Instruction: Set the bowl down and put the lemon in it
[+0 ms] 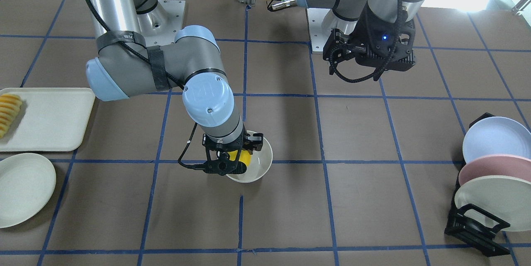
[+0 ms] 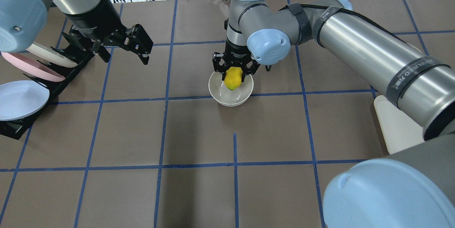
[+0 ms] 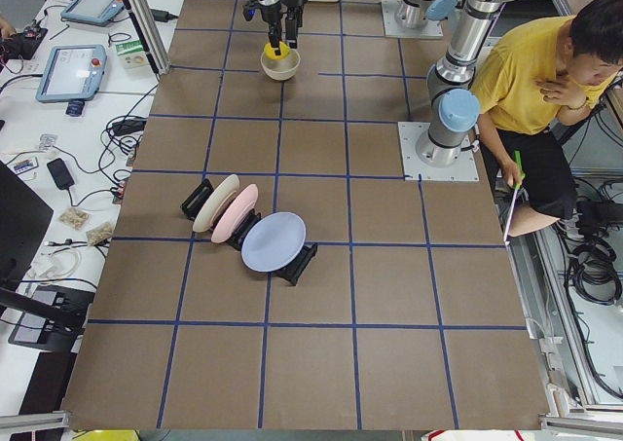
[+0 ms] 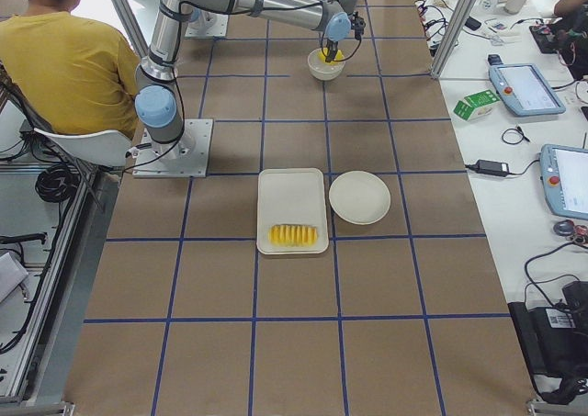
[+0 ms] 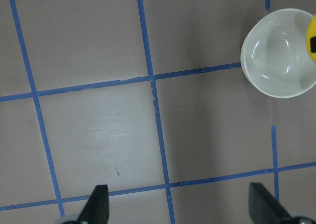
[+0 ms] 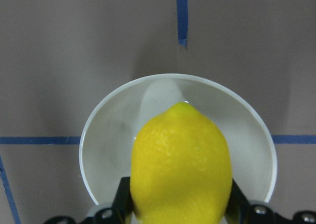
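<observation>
The off-white bowl (image 2: 227,100) stands upright on the brown table near its middle. It also shows in the front view (image 1: 259,170) and in the left wrist view (image 5: 276,56). My right gripper (image 2: 233,74) is shut on the yellow lemon (image 2: 233,79) and holds it just over the bowl's opening. In the right wrist view the lemon (image 6: 180,159) sits between the fingers, tip pointing out, with the bowl (image 6: 111,130) right below it. My left gripper (image 2: 126,55) is open and empty, raised above the table well off to the bowl's side.
A black rack (image 2: 21,128) with white, pink and cream plates stands at the table's left end. A white tray (image 1: 54,120) with a ridged yellow bread roll and a flat off-white plate (image 1: 23,189) lie at the right end. A person in yellow (image 3: 535,71) sits behind the robot.
</observation>
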Controlling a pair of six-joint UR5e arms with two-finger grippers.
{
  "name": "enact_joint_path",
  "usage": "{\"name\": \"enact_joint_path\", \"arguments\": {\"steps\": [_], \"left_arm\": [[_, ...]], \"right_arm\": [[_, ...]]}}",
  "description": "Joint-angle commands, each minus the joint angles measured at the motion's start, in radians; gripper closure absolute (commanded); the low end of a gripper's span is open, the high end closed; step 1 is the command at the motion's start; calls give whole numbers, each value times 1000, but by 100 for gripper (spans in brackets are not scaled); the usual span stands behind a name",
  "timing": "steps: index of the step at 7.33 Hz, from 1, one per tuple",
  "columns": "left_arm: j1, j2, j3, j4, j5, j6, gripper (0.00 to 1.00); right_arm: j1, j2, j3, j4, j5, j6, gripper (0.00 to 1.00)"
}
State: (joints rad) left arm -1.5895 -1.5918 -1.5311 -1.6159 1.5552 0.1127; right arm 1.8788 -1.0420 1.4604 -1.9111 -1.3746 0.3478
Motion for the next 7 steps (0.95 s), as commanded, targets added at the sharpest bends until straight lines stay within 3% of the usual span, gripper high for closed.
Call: {"name": "enact_joint_path", "arguments": {"steps": [1, 6, 7], "left_arm": [[0, -2, 0, 2, -1, -1, 0], [2, 0, 0, 4, 0, -1, 0], [2, 0, 2, 4, -1, -1, 0]], "right_arm": [[14, 19, 3, -9, 11, -4, 100], [17, 68, 3, -11, 12, 2, 100], [16, 71, 8, -6, 11, 2, 85]]}}
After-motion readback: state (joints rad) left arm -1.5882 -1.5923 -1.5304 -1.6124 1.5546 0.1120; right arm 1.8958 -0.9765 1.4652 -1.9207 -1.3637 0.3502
